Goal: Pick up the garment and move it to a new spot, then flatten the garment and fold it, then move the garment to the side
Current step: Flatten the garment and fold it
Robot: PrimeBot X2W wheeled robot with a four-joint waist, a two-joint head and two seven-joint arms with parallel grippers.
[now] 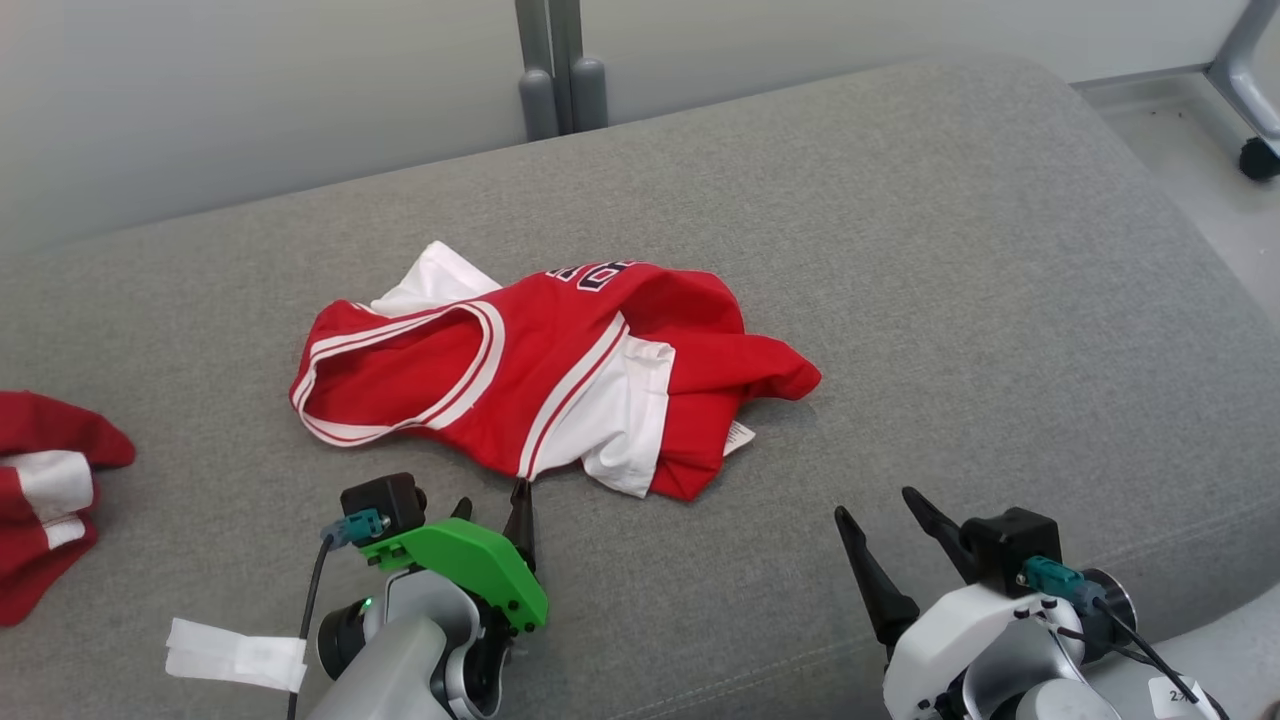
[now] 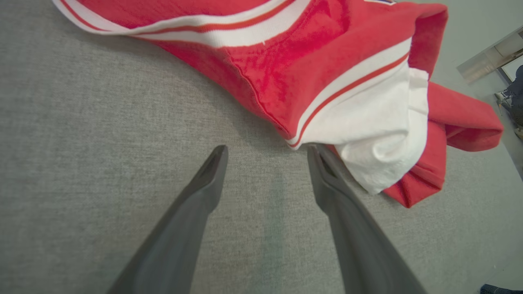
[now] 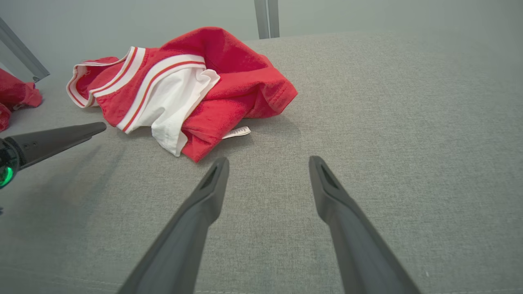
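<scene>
While garment (image 1: 560,380) is lying crumpled mid-bench (image 1: 1000,300), red w/ white trim, L gripper (image 1: 490,503) is hovering just beside its near edge, jaws standing apart, nothing betw. them. One fingertip (image 2: 316,157) is sitting at the striped hem; contact cannot be told. R gripper (image 1: 875,505) is sitting well apart to the R, jaws likewise spread, gripping nothing. Second red cloth (image 1: 50,490) is lying at bench's L edge; white strip (image 1: 235,655) is lying near L arm.
</scene>
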